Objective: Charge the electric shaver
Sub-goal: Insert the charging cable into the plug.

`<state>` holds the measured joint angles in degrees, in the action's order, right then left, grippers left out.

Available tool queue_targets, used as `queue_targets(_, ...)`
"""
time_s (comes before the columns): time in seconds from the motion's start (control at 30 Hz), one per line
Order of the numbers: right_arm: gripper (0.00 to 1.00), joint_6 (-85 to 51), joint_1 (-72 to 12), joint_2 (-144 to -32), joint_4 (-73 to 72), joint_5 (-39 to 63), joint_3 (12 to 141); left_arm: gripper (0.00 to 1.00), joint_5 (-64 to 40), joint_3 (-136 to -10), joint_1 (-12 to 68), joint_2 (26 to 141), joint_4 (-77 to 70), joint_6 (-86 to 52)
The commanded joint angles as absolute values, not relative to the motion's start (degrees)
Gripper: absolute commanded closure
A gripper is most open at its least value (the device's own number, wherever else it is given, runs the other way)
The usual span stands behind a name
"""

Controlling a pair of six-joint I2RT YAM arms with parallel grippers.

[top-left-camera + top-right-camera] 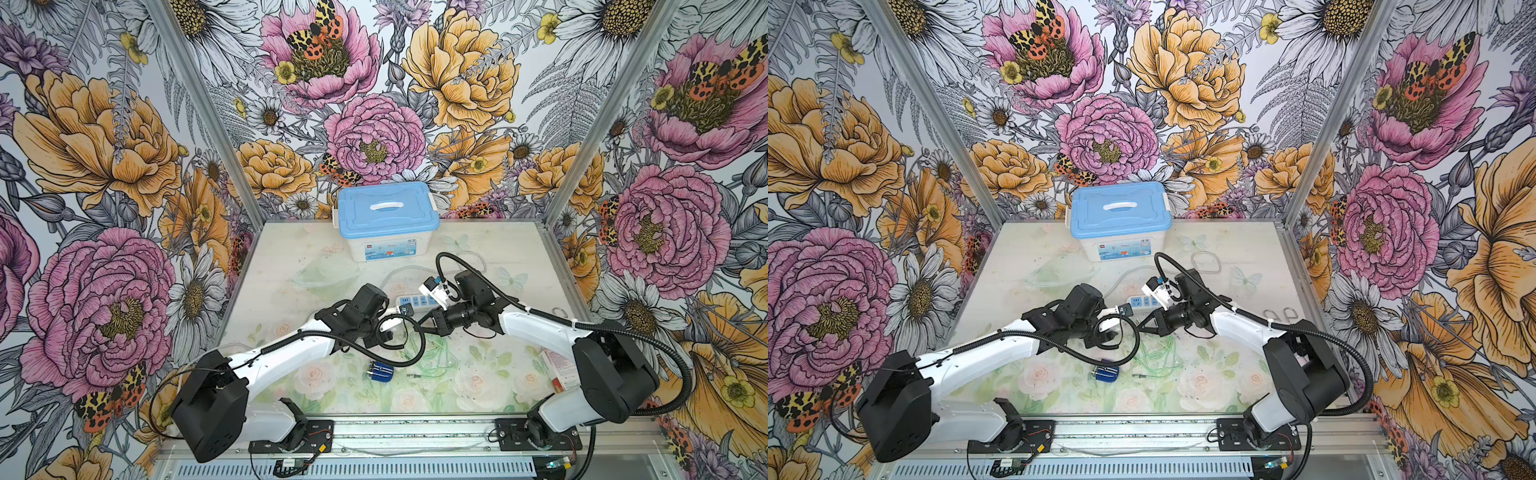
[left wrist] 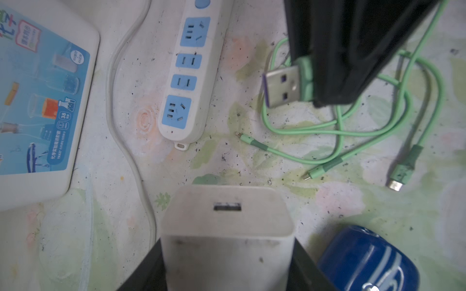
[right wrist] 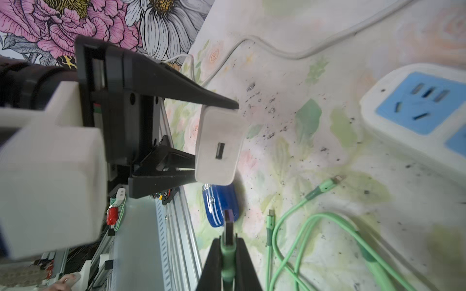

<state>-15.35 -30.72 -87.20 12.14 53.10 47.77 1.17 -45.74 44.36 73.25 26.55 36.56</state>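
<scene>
Left jaws clamp the charger port-outward; right jaws pinch the USB plug opposite it, so both can mate.

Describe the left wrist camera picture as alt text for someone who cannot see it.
The left pincer grips a white charger block with its USB port empty; nearby the right pincer holds a green cable's USB plug. On the flowered table lie a white power strip with blue sockets and the dark-blue electric shaver.
</scene>
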Motion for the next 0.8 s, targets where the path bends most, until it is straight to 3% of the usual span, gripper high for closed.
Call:
queue_targets(0.0,1.0,-13.6,-31.6,-88.2,16.5,57.5,50.8,1.0,4.5,-43.9,46.4,70.1,24.1,37.9)
queue_targets(0.77,1.0,-11.0,-35.2,-90.9,19.5,58.3,52.7,1.0,9.1,-47.7,54.1,68.7,28.9,43.1)
